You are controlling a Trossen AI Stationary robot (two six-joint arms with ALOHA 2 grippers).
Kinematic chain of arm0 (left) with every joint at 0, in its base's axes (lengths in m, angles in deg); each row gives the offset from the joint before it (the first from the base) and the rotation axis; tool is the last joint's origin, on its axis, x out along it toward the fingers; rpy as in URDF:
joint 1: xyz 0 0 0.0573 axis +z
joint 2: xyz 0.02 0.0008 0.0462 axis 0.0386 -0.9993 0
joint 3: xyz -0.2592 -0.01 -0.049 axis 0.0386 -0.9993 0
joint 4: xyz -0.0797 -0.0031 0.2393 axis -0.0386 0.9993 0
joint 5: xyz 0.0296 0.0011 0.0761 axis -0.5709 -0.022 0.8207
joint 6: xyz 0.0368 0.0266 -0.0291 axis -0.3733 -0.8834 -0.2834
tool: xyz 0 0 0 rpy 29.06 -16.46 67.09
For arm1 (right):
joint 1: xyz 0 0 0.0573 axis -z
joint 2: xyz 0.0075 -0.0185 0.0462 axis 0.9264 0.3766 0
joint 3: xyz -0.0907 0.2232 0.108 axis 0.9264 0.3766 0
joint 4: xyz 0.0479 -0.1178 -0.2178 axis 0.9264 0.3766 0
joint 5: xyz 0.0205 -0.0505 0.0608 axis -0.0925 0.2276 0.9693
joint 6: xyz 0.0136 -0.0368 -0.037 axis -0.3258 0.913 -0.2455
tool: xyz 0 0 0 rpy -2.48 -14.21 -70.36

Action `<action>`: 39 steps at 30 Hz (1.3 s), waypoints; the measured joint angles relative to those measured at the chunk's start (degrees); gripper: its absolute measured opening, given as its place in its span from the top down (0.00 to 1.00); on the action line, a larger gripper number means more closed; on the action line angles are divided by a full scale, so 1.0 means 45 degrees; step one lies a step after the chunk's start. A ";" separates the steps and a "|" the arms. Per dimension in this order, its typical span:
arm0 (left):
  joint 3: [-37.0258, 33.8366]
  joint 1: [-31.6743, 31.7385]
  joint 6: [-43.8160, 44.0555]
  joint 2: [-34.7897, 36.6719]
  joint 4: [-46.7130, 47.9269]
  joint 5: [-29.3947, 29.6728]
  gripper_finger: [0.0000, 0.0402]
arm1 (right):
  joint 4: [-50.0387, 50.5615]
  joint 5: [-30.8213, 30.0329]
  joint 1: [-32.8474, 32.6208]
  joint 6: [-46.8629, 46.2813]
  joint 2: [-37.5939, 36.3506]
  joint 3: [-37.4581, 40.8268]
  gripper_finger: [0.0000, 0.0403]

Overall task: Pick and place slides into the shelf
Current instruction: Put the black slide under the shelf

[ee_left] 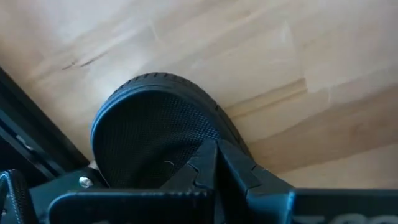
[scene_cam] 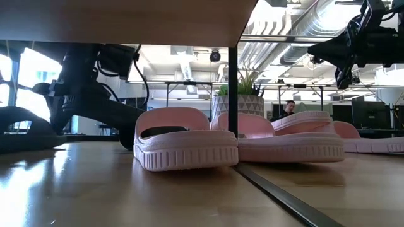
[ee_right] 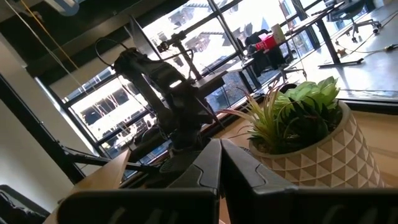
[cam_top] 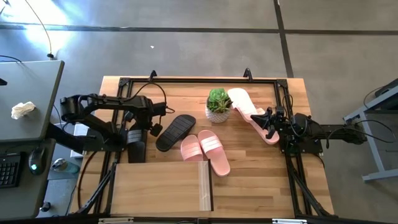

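Clenched empty over a black slide (ee_left: 149, 130) — the left pincer (ee_left: 214, 152); right pincer (ee_right: 219, 152) clenched empty beside the potted plant (ee_right: 305, 124).

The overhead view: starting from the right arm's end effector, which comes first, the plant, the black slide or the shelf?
From the right end effector, shut over a pink slide:
1. The potted plant, just beside it toward the table's middle.
2. The black slide, past the plant, near the left arm.
3. The shelf, along the table's front edge.

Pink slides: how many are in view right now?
4. Two side by side mid-table in front of the shelf. Two right of the plant: by the right gripper. None seems hidden.
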 joint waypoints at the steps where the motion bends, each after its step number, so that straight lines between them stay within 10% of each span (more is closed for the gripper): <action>1: 0.0004 -0.0165 0.0040 -0.0003 0.0016 -0.0094 1.00 | 0.0000 0.0000 0.0003 -0.0002 0.0000 0.0000 1.00; 25: 0.0102 -0.3986 0.3099 -0.0005 -0.0416 -0.2904 1.00 | -0.0005 0.0003 0.0000 -0.0002 0.0000 0.0000 1.00; 39: 0.2082 -0.3759 0.3435 0.0967 0.1649 0.1078 0.99 | 0.0000 0.0005 0.0001 0.0002 0.0000 0.0000 1.00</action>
